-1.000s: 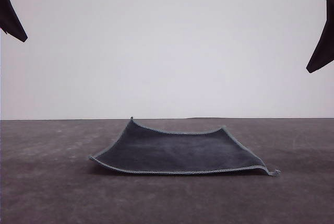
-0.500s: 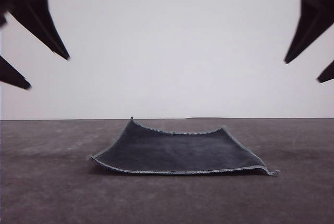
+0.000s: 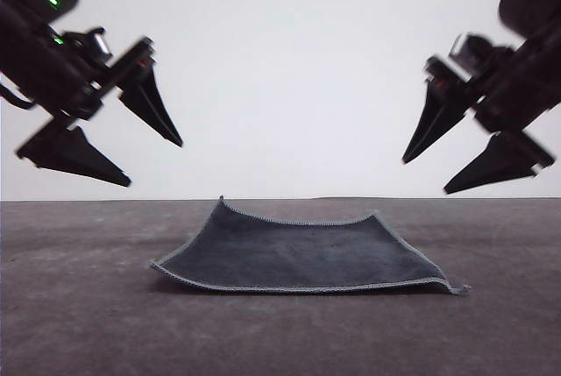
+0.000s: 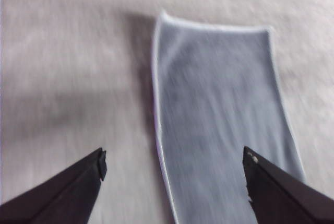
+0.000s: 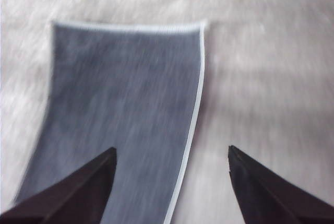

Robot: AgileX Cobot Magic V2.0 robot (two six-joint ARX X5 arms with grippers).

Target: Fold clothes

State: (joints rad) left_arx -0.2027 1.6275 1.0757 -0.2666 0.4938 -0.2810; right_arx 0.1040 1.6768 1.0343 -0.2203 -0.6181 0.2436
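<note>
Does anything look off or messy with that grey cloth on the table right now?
Nothing is damaged or spilled. The cloth lies unfolded, dark face up, but not quite flat: its near right corner curls up off the table and the far edge sags between raised corners. Both pincers, left and right, hang open above it.

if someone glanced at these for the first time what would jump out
The dark grey cloth lies spread in the middle of the table, its near right corner curled up. Above it hang two black grippers, both open: the left gripper over the cloth's left side, the right gripper over its right, neither touching it.
</note>
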